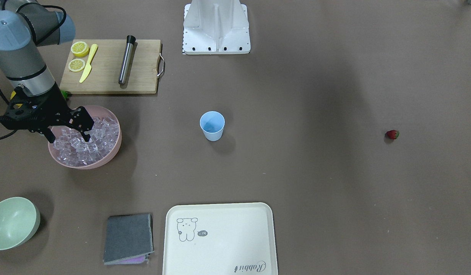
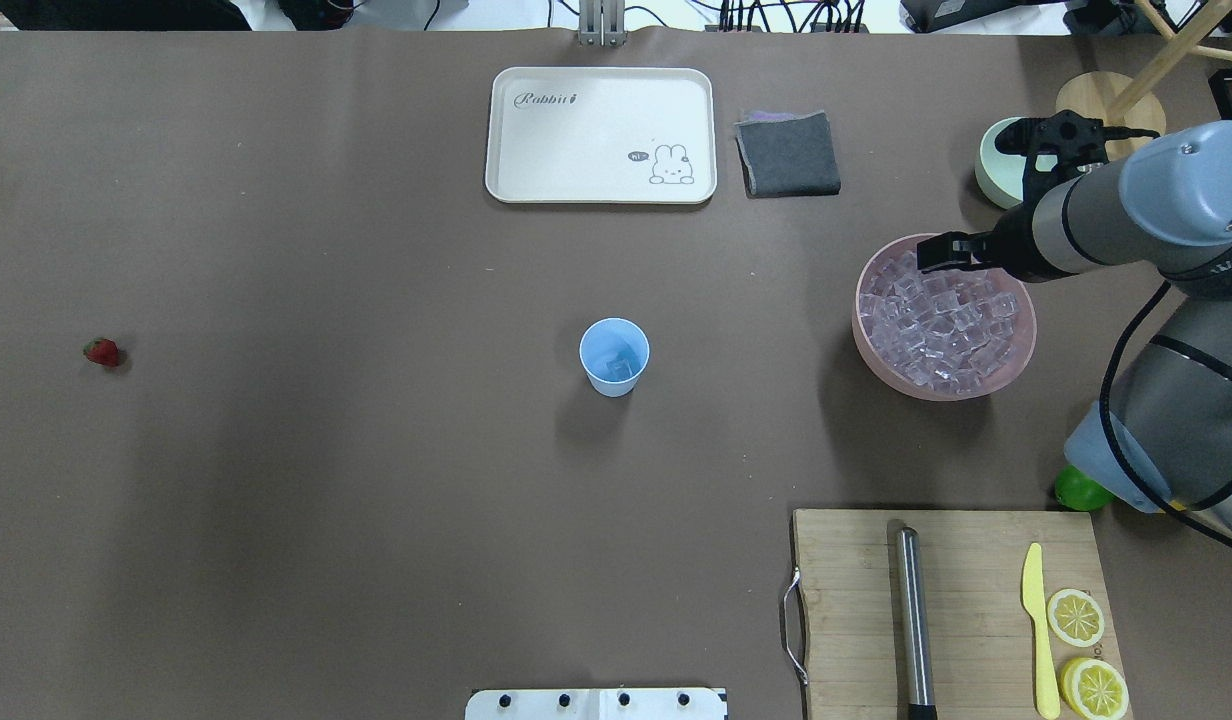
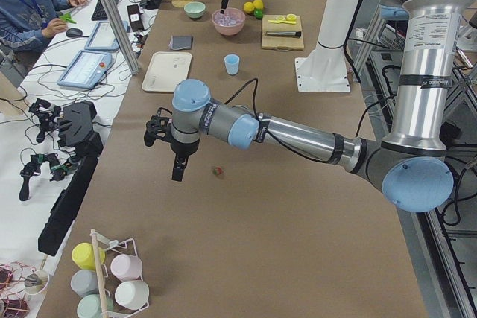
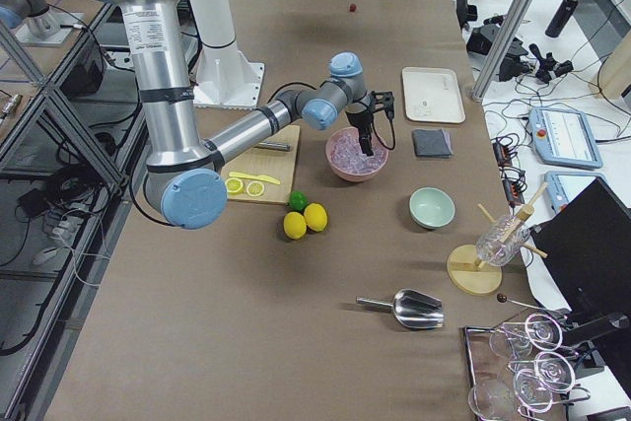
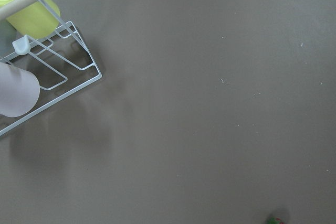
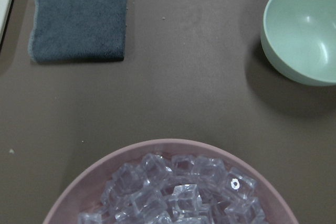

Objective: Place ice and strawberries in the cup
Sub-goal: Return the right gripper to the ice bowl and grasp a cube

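Observation:
The light blue cup (image 1: pixel 212 126) stands upright mid-table and also shows in the overhead view (image 2: pixel 614 357); something clear lies at its bottom. The ice (image 1: pixel 91 134) is piled in a pink bowl (image 1: pixel 105 158). My right gripper (image 1: pixel 69 138) is open, with its fingertips above the ice pile. The pile also shows in the right wrist view (image 6: pixel 178 195). The strawberry (image 1: pixel 392 134) lies alone far from the cup. My left gripper (image 3: pixel 177 173) hangs well away from the strawberry (image 3: pixel 218 172), high above the table. I cannot tell if it is open or shut.
A cutting board (image 1: pixel 143 68) holds lemon halves, a yellow knife and a steel muddler. A cream tray (image 1: pixel 220 238), a grey cloth (image 1: pixel 128 238) and a pale green bowl (image 1: pixel 12 223) sit along the operators' edge. A wire cup rack (image 5: pixel 47 66) stands near the left wrist.

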### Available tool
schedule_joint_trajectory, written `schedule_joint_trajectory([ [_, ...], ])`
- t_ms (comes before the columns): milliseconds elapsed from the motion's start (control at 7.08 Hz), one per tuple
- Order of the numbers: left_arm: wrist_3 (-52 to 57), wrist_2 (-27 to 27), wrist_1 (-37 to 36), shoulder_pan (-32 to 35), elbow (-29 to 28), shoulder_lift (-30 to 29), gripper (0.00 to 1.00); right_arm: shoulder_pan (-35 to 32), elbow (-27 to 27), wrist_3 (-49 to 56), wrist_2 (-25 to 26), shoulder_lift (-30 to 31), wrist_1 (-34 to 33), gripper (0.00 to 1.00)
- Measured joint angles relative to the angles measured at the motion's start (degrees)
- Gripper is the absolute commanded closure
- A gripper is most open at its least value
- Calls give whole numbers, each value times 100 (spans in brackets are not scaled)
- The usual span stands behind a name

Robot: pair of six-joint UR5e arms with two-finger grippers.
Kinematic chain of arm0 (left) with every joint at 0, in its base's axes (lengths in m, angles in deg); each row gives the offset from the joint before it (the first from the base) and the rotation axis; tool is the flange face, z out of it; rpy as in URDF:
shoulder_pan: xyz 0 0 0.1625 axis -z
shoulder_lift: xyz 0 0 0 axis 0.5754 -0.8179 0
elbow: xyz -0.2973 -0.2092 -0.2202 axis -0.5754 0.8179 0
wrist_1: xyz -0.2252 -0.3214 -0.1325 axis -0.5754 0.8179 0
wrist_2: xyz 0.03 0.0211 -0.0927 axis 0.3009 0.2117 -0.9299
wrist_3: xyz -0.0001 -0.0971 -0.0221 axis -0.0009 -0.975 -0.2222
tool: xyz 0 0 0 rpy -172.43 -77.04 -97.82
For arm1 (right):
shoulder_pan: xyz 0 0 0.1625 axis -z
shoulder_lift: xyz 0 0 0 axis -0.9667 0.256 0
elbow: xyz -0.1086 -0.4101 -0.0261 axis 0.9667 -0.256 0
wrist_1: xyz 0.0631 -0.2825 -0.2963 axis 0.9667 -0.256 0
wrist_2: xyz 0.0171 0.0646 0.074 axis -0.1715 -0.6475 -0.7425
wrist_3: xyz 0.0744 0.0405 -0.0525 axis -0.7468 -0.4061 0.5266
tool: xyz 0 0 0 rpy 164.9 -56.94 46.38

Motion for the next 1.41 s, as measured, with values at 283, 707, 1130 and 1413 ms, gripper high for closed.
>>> schedule_joint_trajectory([
  [283, -73, 5, 2, -3, 35, -21, 2, 478, -105, -323, 285, -174, 0, 1],
  [707, -77, 8, -2, -4, -2, -54, 2, 777, -29, -558, 647, -110, -11, 1],
  [1130, -78, 6, -3, -4, 26, -54, 2, 621, 91, -333, 695, 315, -8, 0],
  [1413, -78, 8, -3, -4, 30, -58, 2, 699, 39, -396, 712, 277, -8, 0],
])
